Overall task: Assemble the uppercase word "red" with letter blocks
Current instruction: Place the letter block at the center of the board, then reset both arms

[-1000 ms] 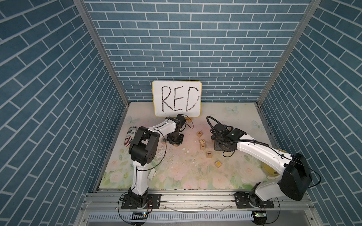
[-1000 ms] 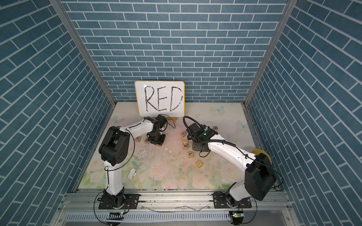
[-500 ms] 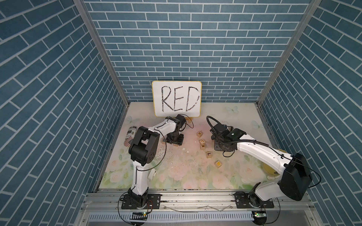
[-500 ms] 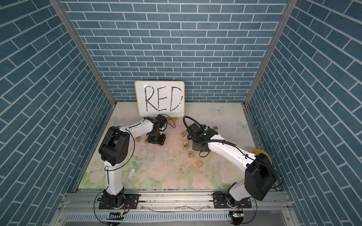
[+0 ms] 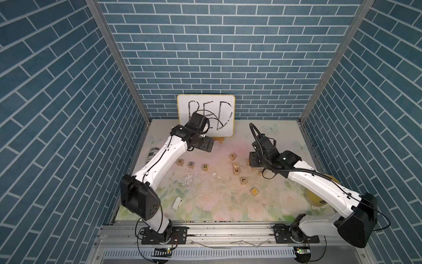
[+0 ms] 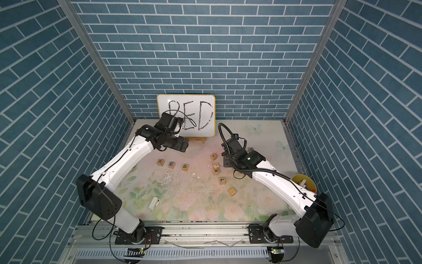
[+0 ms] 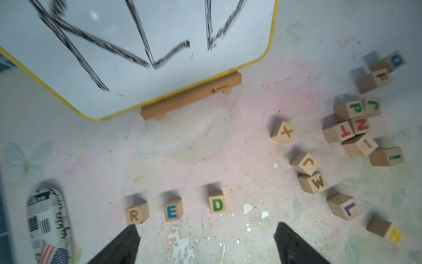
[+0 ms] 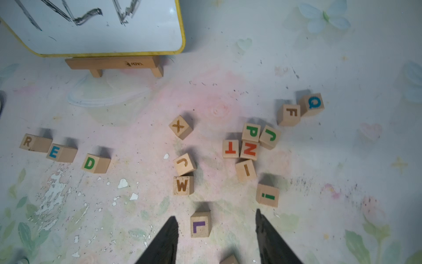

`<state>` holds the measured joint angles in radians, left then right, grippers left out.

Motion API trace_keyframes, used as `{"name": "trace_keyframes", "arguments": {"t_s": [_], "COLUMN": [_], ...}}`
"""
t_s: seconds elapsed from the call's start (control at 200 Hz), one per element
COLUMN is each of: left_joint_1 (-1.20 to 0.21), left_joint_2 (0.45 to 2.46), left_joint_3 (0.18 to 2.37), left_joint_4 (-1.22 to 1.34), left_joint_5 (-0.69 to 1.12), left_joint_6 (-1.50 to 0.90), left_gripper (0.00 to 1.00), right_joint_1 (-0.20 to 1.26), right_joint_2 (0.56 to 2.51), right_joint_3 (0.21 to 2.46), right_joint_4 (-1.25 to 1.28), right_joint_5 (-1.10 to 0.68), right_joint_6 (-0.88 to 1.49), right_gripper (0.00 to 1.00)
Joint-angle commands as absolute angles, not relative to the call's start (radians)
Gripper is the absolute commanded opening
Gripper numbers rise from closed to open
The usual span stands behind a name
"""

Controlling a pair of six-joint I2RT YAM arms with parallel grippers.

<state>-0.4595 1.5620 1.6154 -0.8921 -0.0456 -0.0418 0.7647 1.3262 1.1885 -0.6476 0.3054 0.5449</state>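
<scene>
The three letter blocks stand in a row on the left part of the table, reading R (image 5: 180,162), E (image 5: 191,164), D (image 5: 205,167). The left wrist view shows the R (image 7: 134,214), E (image 7: 172,211) and D (image 7: 217,205) face up, with small gaps between them. My left gripper (image 5: 206,145) hangs above and behind the row, near the whiteboard. In its wrist view the left gripper (image 7: 205,226) is open and empty. My right gripper (image 5: 253,161) hovers over the loose blocks on the right. The right gripper (image 8: 215,214) is open and holds nothing.
The whiteboard (image 5: 206,115) with "RED" stands at the back. Loose blocks lie right of centre, among them X (image 8: 180,126), W (image 8: 182,185), purple L (image 8: 200,225) and a cluster around N (image 8: 249,149). A yellow bowl (image 5: 319,196) sits under the right arm, a printed tube (image 7: 46,225) at the left edge.
My left gripper opened, let go of the D block and rose back toward the whiteboard. My right gripper's jaws spread wider; that arm also rose a little and tilted.
</scene>
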Motion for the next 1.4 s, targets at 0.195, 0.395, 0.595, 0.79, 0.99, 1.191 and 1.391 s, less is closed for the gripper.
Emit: {"name": "trace_keyframes", "arguments": {"t_s": [0.195, 0.395, 0.595, 0.79, 0.99, 1.191, 1.391], "left_joint_1": [-0.171, 0.083, 0.154, 0.162, 0.163, 0.156, 0.131], "left_joint_2": [1.251, 1.181, 1.174, 1.221, 1.331, 1.466, 1.464], "left_joint_3": [1.393, 1.083, 0.792, 0.606, 0.499, 0.441, 0.333], "left_joint_4": [-0.652, -0.423, -0.087, 0.200, 0.494, 0.732, 0.926], "left_joint_5": [-0.038, 0.098, 0.142, 0.185, 0.252, 0.299, 0.314], "left_joint_6": [0.047, 0.001, 0.052, 0.093, 0.014, -0.027, 0.007], "left_gripper": [0.99, 0.99, 0.99, 0.99, 0.99, 0.99, 0.99], "right_joint_1": [0.614, 0.523, 0.446, 0.406, 0.362, 0.333, 0.289], "right_joint_2": [1.272, 1.262, 1.305, 1.194, 1.100, 1.078, 1.078], "right_joint_3": [1.191, 1.086, 0.946, 0.754, 0.603, 0.501, 0.449], "right_joint_4": [-0.478, -0.294, -0.103, -0.002, 0.055, 0.151, 0.313], "right_joint_5": [0.082, 0.146, 0.200, 0.331, 0.400, 0.463, 0.480], "right_joint_6": [0.338, 0.329, 0.268, 0.266, 0.214, 0.166, 0.079], "right_gripper": [0.99, 0.99, 0.99, 0.99, 0.99, 0.99, 0.99]}}
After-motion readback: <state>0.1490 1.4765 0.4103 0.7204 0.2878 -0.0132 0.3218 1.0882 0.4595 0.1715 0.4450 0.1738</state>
